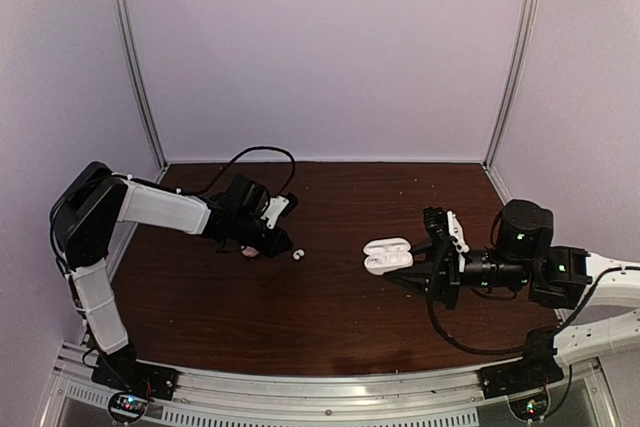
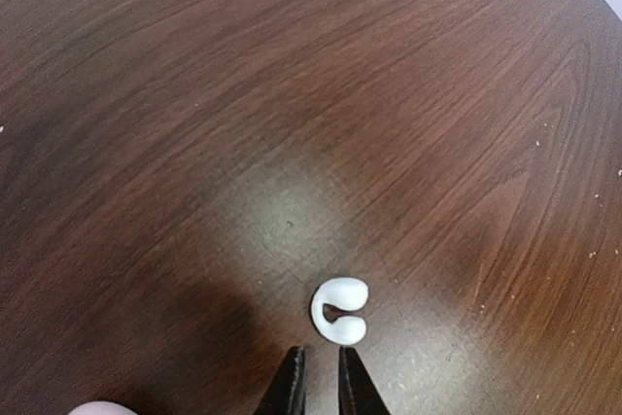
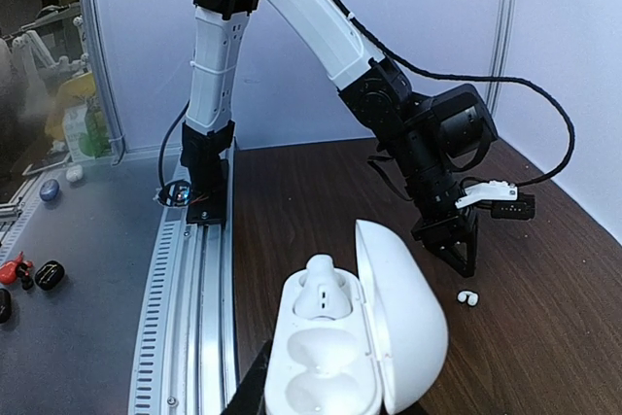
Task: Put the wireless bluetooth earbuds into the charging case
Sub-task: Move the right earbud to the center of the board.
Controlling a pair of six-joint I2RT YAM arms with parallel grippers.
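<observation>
Your left gripper is pinched almost closed and empty, with the earbud lying on the table just beyond its tips. Your right gripper clamps the charging case, hinged open, presumably steadied to receive it.

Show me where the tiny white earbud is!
Top view: the earbud lies on the table left of centre, just past the left tool, left of the open case.
</observation>
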